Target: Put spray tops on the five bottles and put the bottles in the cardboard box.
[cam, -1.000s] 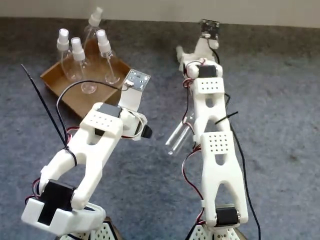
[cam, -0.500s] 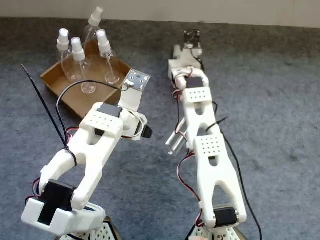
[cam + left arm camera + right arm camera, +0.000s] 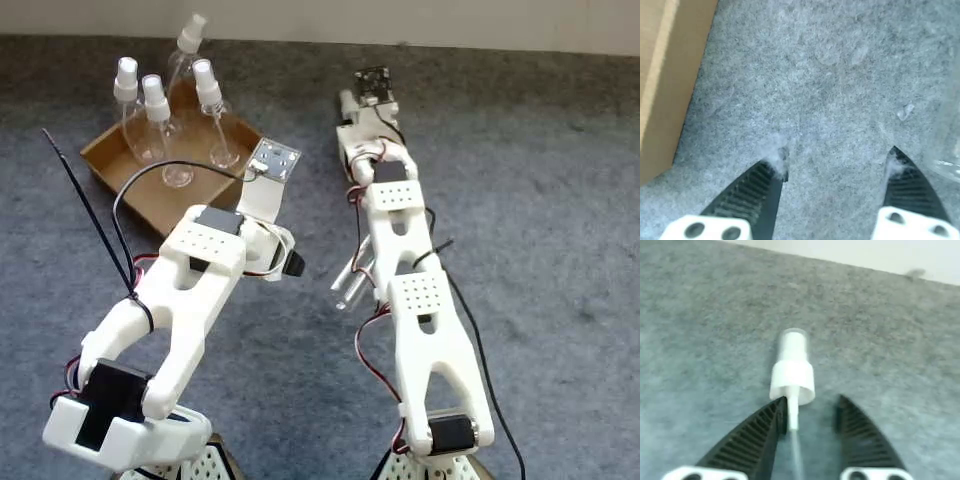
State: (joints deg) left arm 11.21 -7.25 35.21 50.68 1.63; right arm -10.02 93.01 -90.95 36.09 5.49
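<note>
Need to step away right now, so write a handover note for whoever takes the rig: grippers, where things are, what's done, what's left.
Left gripper: open, over bare carpet beside the cardboard box.
Right gripper: closing, over the last spray top, which lies on the carpet with its tube between the jaws; not gripped.
Done: four capped bottles stand in the box.
Left: the fifth bottle lies uncapped on the carpet between the arms; cap it, then box it.

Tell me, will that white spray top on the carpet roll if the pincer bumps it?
Probably light: the spray top is small plastic. Being round, it could roll, though the fuzzy carpet likely damps that. Its thin tube looks bendy.
</note>
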